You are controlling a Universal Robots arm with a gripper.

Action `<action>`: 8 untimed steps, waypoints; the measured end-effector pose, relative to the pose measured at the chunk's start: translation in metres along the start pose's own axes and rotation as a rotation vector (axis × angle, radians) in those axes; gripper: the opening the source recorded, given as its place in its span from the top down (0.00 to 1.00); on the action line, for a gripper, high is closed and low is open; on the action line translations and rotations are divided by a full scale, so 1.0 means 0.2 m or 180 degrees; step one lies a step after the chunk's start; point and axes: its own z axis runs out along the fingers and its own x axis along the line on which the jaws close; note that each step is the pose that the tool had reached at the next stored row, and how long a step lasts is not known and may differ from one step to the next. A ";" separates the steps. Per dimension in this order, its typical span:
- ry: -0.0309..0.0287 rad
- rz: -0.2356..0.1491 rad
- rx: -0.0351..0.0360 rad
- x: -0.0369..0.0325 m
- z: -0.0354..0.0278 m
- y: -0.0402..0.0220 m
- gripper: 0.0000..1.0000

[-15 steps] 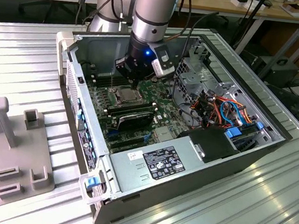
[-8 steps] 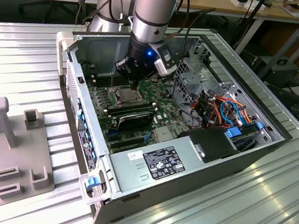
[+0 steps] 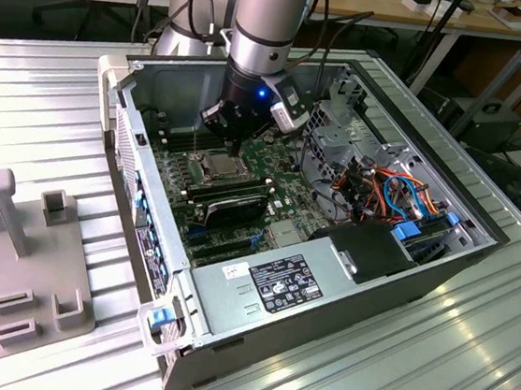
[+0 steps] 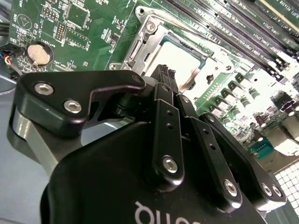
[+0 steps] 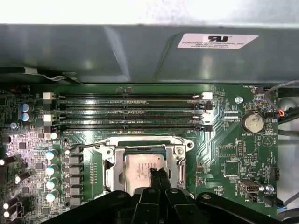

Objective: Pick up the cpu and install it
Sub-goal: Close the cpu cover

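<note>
**First wrist view: closed claw over the cpu in its socket**

The gripper has its fingers pressed together with nothing between them. The tips sit over the cpu, and I cannot tell whether they touch it. The cpu lies flat inside the socket frame, near the memory slots; in the exterior view it sits just left of centre. Placing looks done. Any further move calls for staying clear of the frame.
</note>
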 end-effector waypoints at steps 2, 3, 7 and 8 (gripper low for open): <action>0.0001 -0.0039 0.0011 0.000 0.000 0.000 0.89; 0.0002 -0.0079 0.0017 0.003 0.000 0.000 0.89; 0.0000 -0.0188 0.0016 0.024 0.003 0.000 0.89; 0.0001 -0.0193 0.0016 0.030 0.004 0.000 0.89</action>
